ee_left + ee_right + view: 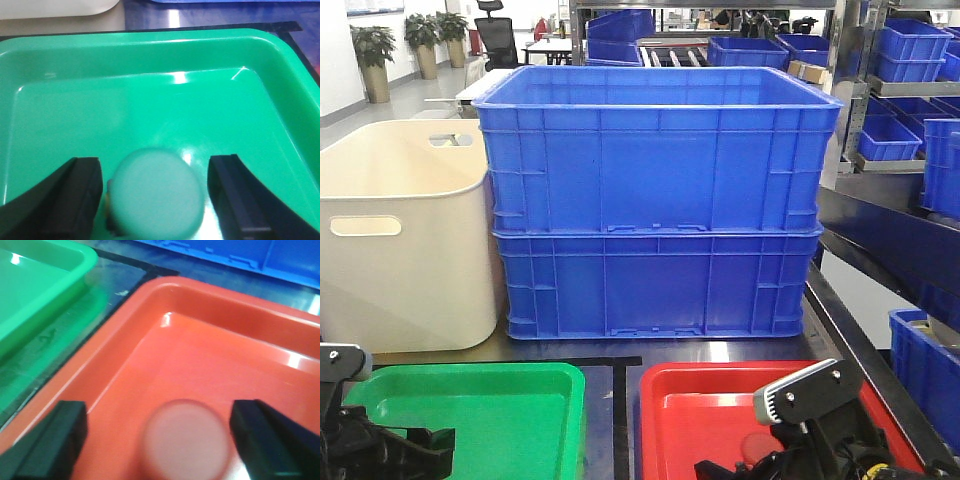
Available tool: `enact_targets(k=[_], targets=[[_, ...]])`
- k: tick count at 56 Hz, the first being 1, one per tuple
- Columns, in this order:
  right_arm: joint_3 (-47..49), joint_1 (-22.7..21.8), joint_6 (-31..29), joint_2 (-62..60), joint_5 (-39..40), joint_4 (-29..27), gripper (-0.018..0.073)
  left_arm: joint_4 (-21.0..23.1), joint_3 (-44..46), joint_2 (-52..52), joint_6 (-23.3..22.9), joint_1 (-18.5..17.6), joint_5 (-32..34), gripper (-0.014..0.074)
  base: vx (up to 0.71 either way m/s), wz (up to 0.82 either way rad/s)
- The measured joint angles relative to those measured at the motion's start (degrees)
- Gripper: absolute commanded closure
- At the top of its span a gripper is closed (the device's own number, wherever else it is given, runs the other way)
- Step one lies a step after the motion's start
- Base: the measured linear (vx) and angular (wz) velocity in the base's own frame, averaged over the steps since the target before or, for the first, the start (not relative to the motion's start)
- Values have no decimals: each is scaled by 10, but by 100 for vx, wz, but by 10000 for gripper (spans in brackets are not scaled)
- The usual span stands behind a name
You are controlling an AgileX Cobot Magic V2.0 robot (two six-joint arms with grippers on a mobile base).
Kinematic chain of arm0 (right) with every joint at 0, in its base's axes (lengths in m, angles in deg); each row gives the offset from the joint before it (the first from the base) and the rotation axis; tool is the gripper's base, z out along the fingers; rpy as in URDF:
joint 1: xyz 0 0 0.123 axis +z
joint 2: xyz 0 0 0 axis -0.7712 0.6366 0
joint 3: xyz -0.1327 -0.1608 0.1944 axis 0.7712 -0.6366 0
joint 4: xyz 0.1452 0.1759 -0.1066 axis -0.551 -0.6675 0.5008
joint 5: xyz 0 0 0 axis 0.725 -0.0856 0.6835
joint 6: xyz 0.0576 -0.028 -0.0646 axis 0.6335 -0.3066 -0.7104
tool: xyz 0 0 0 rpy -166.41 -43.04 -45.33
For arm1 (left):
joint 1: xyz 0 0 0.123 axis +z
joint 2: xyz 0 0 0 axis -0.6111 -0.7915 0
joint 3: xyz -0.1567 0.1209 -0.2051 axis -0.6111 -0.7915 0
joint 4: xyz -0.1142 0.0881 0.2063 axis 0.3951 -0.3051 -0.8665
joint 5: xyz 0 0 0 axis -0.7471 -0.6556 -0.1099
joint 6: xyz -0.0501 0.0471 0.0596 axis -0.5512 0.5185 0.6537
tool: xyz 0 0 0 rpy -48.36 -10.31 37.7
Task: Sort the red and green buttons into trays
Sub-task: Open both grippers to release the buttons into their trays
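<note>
Both hands spread wide: left hand (155,195) straddling green button (156,192) in green tray (150,55), right hand (157,440) straddling red button (186,440) in red tray (225,315).

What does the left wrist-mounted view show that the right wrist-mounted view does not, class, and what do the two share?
Only the left wrist view shows the green button, lying between the open left gripper fingers, and a corner of the cream tub. Only the right wrist view shows the red button in the red tray, between the open right gripper fingers. Both show the green tray and blue crate.
</note>
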Motion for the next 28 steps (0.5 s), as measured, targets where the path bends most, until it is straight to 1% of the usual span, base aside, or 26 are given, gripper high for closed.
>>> enact_targets(k=[14, 21, 28], targets=[[0, 0, 3, 0, -3, 0, -114, 0, 0, 16, 0, 0, 9, 13, 0, 0], [0, 0, 7, -12, 9, -1, -80, 0, 1, 63, -1, 0, 34, 13, 0, 0], [0, 0, 7, -53, 35, -1, -47, 0, 6, 123, -1, 0, 34, 13, 0, 0]])
